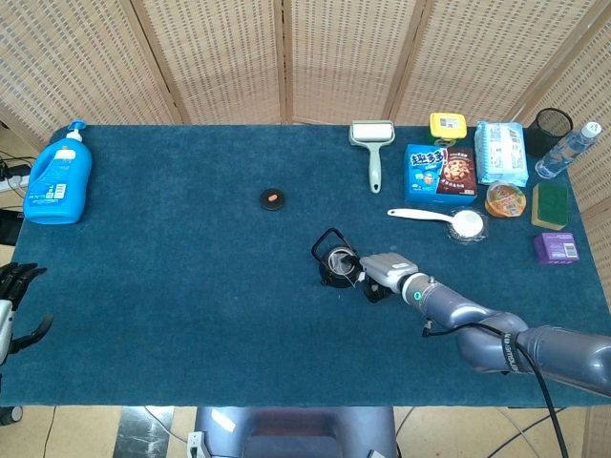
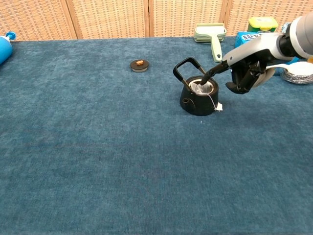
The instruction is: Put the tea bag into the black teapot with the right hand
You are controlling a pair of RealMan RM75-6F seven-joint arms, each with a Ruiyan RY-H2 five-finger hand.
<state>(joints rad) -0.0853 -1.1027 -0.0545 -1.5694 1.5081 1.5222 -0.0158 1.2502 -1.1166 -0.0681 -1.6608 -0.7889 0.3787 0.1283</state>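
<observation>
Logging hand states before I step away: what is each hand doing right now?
Left hand: open, holding nothing, at the table's left edge.
Right hand: one finger extended into the black teapot, others curled; holding nothing.
</observation>
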